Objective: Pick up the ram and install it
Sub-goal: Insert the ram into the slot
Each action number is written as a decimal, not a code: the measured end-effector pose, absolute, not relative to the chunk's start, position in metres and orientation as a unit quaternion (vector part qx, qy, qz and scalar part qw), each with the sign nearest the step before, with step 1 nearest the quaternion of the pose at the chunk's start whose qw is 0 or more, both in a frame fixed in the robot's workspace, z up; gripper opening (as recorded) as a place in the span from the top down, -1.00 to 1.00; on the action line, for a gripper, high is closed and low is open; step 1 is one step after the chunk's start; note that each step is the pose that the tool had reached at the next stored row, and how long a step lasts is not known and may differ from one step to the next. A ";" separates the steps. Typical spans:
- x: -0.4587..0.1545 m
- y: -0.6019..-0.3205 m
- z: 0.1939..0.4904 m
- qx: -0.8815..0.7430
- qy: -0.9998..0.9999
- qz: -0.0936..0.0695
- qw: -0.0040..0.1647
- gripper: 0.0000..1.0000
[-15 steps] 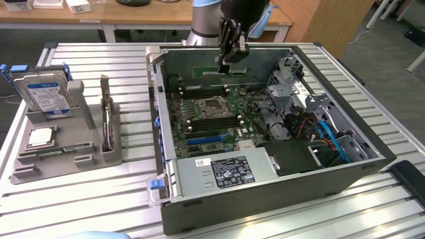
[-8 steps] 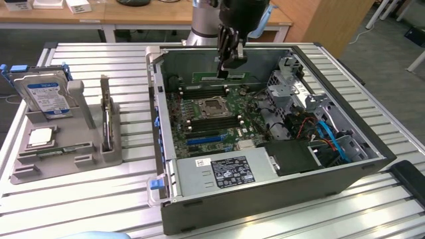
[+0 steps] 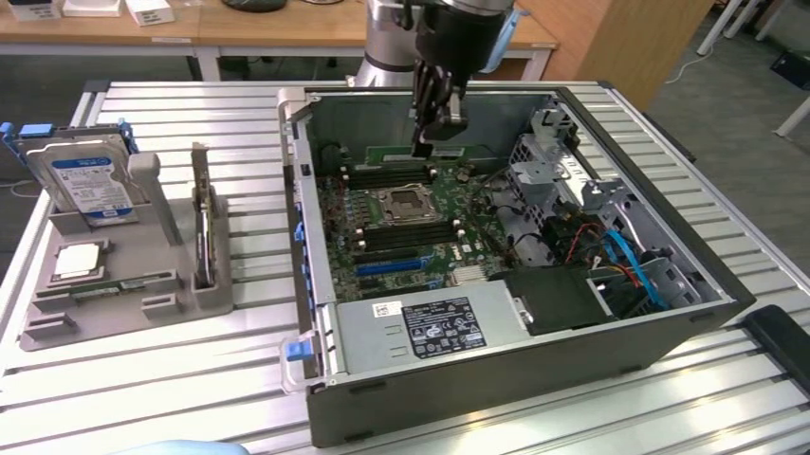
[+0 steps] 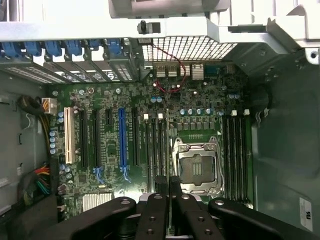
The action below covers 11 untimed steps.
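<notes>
Gripper (image 4: 168, 186) clamped narrow on the ram (image 3: 390, 150), edge-down over the memory slots (image 4: 159, 145) beside the CPU socket (image 4: 196, 167); probably best to square it parallel to one slot, then press straight down, evenly.

No word or number can be made out anywhere. Well off from the pincer (image 3: 437, 133), toward the exterior view's left, the hard drive (image 3: 91, 175) carries a blue-and-white label with print too small to read. Nearer the camera than the pincer, the power supply (image 3: 496, 311) bears a dark label (image 3: 437, 327) and a white sticker (image 3: 379, 310), both illegible. The ram (image 3: 393, 149) clamped in the pincer shows no legible mark. In the wrist view, a white tag (image 4: 306, 214) on the case wall off to one side of the pincer shows only dark smudges.
</notes>
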<state>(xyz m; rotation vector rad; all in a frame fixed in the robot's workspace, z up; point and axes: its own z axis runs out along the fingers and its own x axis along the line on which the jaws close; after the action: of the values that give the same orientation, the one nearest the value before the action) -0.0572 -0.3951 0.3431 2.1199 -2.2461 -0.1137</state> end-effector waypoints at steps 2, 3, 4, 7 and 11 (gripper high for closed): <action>-0.057 -0.395 0.339 0.686 -0.727 -0.037 0.025 0.75; -0.057 -0.395 0.338 0.686 -0.727 -0.037 0.025 0.75; -0.057 -0.395 0.336 0.686 -0.727 -0.037 0.025 0.75; -0.057 -0.395 0.330 0.686 -0.727 -0.037 0.025 0.75; -0.057 -0.395 0.323 0.686 -0.727 -0.036 0.026 0.75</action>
<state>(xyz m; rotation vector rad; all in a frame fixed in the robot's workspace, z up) -0.0573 -0.3951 0.3230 2.1193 -2.2458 -0.1124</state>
